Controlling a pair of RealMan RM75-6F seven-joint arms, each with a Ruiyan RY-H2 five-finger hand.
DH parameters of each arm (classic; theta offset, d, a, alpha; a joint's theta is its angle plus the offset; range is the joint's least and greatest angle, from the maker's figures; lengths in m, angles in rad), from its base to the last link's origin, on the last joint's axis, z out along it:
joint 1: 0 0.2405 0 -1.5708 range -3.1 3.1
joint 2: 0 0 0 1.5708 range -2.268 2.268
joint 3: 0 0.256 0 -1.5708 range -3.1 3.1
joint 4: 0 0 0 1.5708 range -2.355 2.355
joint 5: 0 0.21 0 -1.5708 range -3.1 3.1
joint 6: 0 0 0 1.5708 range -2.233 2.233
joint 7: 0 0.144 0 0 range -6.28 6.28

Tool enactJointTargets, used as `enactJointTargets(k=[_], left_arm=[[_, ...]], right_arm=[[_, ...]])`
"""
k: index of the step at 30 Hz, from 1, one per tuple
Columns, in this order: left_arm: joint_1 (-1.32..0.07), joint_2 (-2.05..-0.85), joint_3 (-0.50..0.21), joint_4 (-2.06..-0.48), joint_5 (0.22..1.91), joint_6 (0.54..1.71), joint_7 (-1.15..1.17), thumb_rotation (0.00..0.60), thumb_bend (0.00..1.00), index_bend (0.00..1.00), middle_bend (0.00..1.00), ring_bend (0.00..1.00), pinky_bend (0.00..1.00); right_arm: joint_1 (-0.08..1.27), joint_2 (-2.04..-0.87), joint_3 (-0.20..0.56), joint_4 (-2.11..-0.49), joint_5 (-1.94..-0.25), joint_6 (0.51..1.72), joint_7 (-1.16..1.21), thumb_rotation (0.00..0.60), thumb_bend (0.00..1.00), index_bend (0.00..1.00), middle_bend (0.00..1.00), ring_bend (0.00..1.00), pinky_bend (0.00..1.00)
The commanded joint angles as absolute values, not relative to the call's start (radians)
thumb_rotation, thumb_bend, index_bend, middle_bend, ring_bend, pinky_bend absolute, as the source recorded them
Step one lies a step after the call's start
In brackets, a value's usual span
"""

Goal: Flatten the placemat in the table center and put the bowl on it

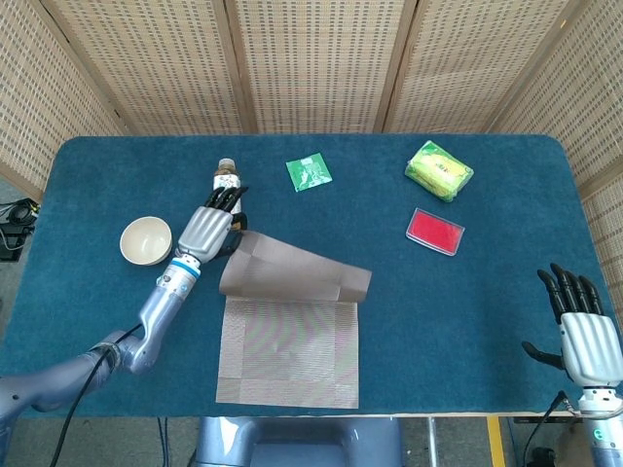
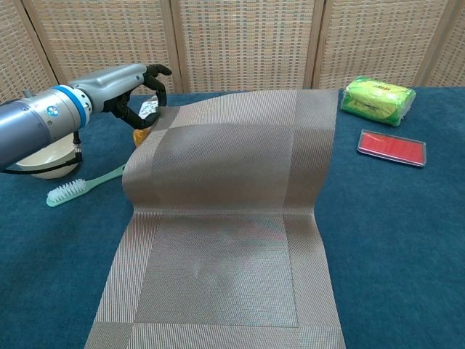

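Head view: left hand [image 1: 205, 232] pinches far-left corner of placemat [image 1: 288, 352], lifts far half up off table [image 1: 467, 302]. Near half lies flat at table middle, near front edge. Right hand [image 1: 587, 341] at front-right corner, fingers spread, holds nothing. Bowl [image 1: 146, 240] sits left of left hand, looks empty. Brush [image 2: 80, 185] beside bowl. Bottle [image 1: 226, 173] behind left hand. Mat grey-brown, woven, crease across middle, lighter band round sides.
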State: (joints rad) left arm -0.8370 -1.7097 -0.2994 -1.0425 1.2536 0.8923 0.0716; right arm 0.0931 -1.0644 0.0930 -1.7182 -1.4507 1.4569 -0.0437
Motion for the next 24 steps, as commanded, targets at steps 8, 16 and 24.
enactJointTargets(k=[8, 16, 24], left_arm=[[-0.876, -1.821, -0.339, -0.834, 1.180, 0.895, 0.034, 0.600, 0.55, 0.73, 0.00, 0.00, 0.00], [-0.847, -1.754, -0.359, -0.922, 1.133, 0.913, 0.070, 0.600, 0.06, 0.00, 0.00, 0.00, 0.00], [-0.757, -1.546, -0.354, -1.203, 1.136, 1.018, 0.148, 0.600, 0.00, 0.00, 0.00, 0.00, 0.00]], right_arm=[[0.093, -1.065, 0.094, -1.718, -1.444, 1.456, -0.048, 0.600, 0.00, 0.00, 0.00, 0.00, 0.00], [0.092, -1.067, 0.090, -1.720, -1.452, 1.459, -0.055, 0.600, 0.00, 0.00, 0.00, 0.00, 0.00], [0.096, -1.074, 0.083, -1.713, -1.465, 1.453, -0.065, 0.600, 0.00, 0.00, 0.00, 0.00, 0.00]])
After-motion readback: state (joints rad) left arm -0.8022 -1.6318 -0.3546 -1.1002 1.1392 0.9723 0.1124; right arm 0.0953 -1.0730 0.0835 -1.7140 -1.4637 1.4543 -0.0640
